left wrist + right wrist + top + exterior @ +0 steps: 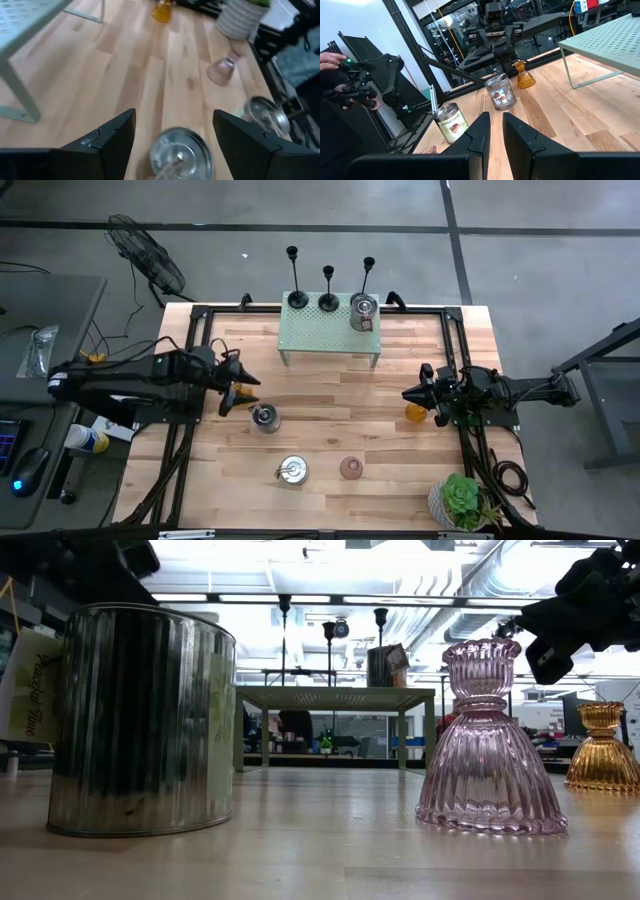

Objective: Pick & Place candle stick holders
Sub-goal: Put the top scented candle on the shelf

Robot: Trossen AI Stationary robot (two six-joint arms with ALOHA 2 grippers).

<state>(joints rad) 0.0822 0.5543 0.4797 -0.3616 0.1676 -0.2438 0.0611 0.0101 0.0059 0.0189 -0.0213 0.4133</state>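
Observation:
Three black candle stick holders (293, 280) (328, 288) (368, 270) stand upright along the far edge of a green perforated stand (320, 338), also seen in the low view (328, 645). My left gripper (237, 388) (174, 117) hangs open above the table at the left, over a tin (180, 150) and touching nothing. An amber glass holder (522, 75) stands on the table below it. My right gripper (415, 393) (495, 117) waits shut at the right, beside another amber glass holder (416, 412).
A tin (363, 312) shares the green stand. On the table are a tin (265, 418), a second tin (293, 470), a pink glass holder (351, 468) and a potted succulent (460, 500). A person's hands (335, 75) show beyond the table's front edge.

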